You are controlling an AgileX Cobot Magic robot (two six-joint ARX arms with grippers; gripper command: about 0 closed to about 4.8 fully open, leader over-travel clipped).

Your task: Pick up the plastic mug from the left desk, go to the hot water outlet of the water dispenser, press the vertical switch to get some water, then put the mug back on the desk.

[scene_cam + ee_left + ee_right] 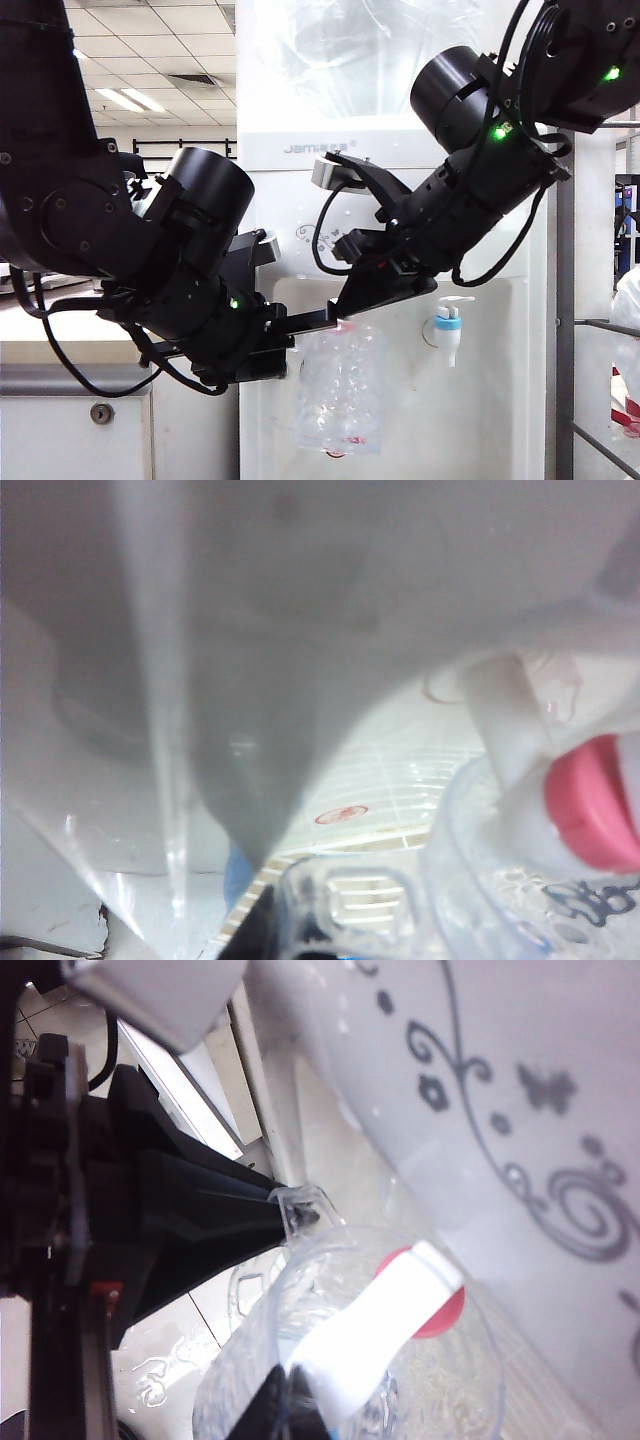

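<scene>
Left gripper pinches plastic mug handle | right gripper closed, hiding hot water outlet | red collar clearest in wrist views

the plastic mug hangs in front of the water dispenser, under the hot water outlet. the left gripper sits at its left rim, the right gripper above it, the left desk further left.

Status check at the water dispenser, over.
Left gripper shut on plastic mug, holding it by the handle under the hot water outlet. Right gripper shut, at the vertical switch. Nothing in the way.
</scene>
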